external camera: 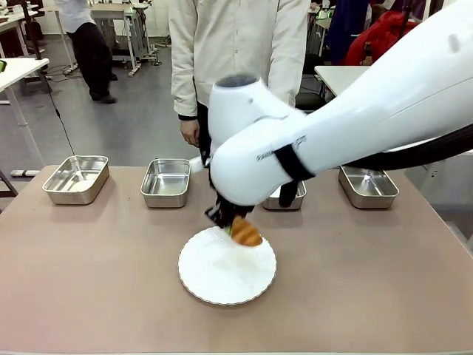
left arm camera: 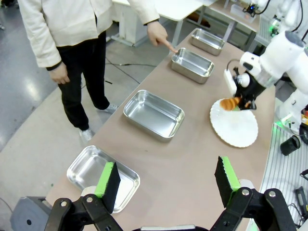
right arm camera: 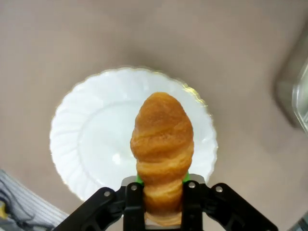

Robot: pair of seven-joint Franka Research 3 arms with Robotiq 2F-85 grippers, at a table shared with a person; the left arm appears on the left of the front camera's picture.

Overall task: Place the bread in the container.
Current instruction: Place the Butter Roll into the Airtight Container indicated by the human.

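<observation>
Right wrist view: golden-brown ridged croissant (right arm camera: 162, 144) clamped in the right gripper (right arm camera: 162, 195) above white plate (right arm camera: 86, 144).

Legible text, labels, brands, numbers, signs: none. One item carries marking: the right arm's white casing (external camera: 295, 144), front view, bears a short line of small dark print just left of its black band; the print is too small and blurred to read.
</observation>
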